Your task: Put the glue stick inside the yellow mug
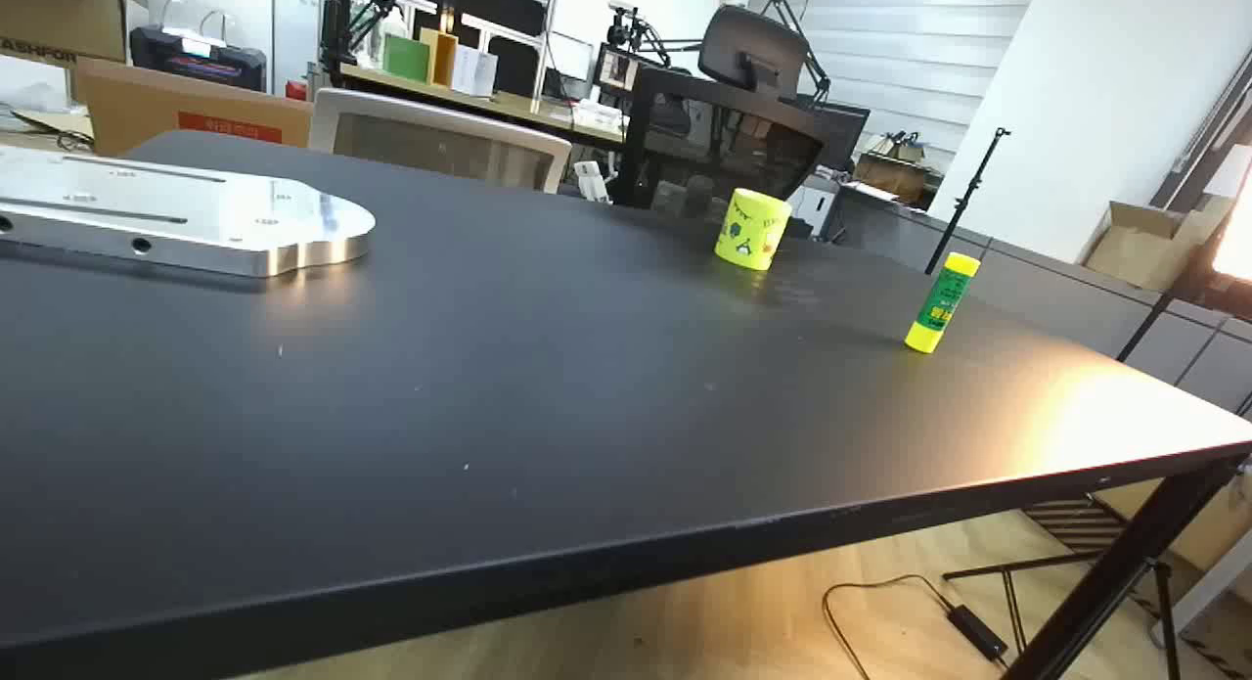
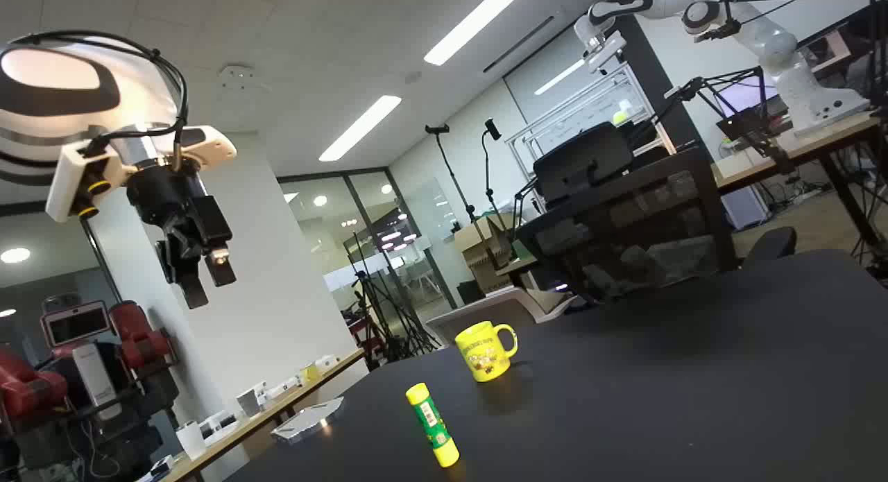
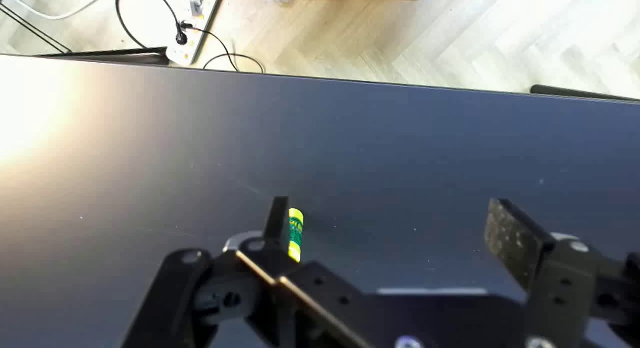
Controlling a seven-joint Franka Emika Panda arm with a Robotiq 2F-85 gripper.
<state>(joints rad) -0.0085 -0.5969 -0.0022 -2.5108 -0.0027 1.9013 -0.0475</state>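
Note:
The glue stick stands upright on the dark table in both exterior views (image 1: 941, 303) (image 2: 433, 425). It is slim, with yellow ends and a green label. The yellow mug stands upright near it in both exterior views (image 1: 751, 230) (image 2: 483, 351), with its handle visible in one of them. My gripper is high above the table in an exterior view (image 2: 209, 291). In the wrist view my gripper (image 3: 387, 208) is open and empty. The glue stick (image 3: 296, 231) shows there far below, just beside the left finger, which partly covers it. The mug is out of the wrist view.
A silver metal plate lies on the table in both exterior views (image 1: 176, 205) (image 2: 309, 419). The dark table (image 1: 548, 386) has a long edge that crosses the wrist view. Mesh chairs (image 2: 631, 225) stand behind the table. Cables and a power strip lie on the floor.

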